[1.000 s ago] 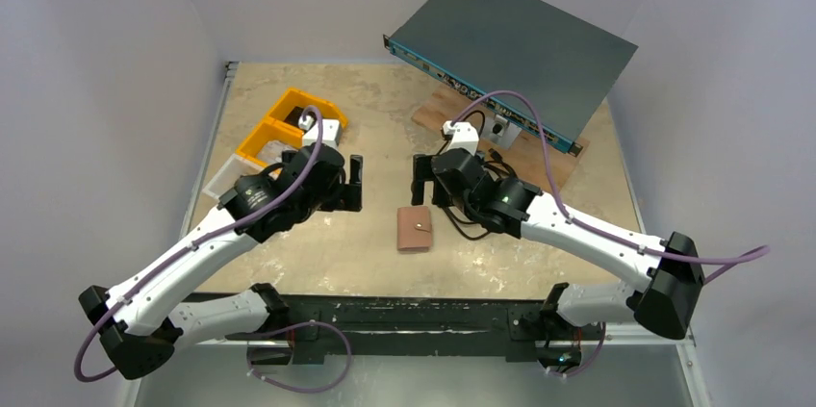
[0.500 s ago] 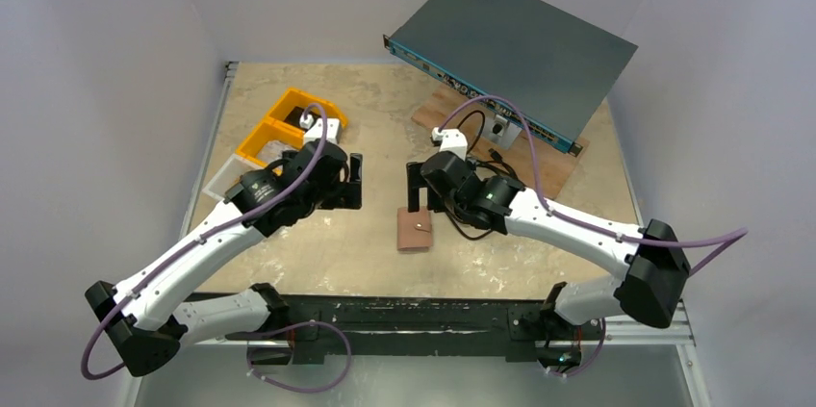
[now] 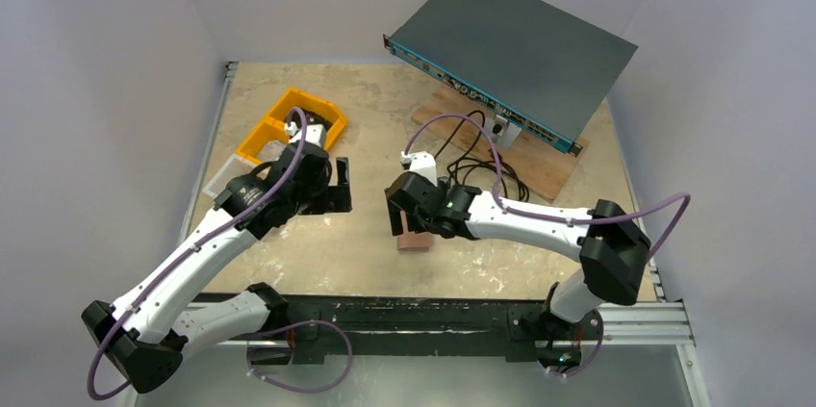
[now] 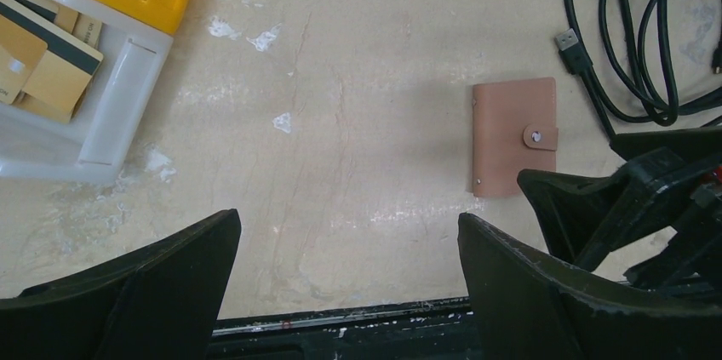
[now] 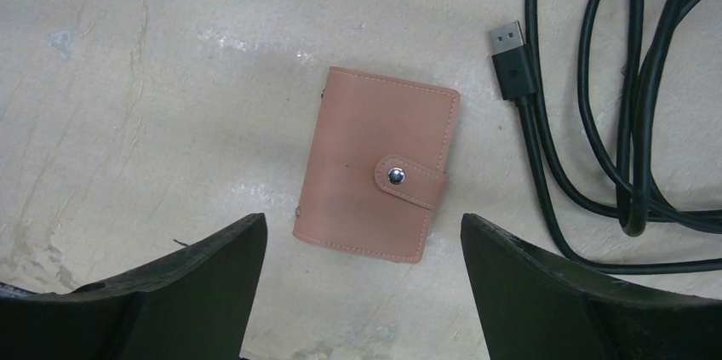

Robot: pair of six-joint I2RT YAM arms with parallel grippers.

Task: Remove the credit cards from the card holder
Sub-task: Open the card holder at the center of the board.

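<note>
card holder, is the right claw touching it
Apart. The right wrist view shows bare table between the card holder and each finger of the right claw, which straddles it with jaws open.

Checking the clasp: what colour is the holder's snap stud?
Snap stud: silver, best in right wrist view.

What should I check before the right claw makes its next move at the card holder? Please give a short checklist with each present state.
1. Card holder lies flat on the table, fully in view: ok.
2. Snap strap undone: not ok, it is fastened and the holder is shut.
3. Right claw open, over the holder: ok.
4. Left claw open and empty, off to the holder's side: ok.
5. USB cable apart from the holder: ok.
6. Credit cards inside: cannot tell, none shows.
</note>
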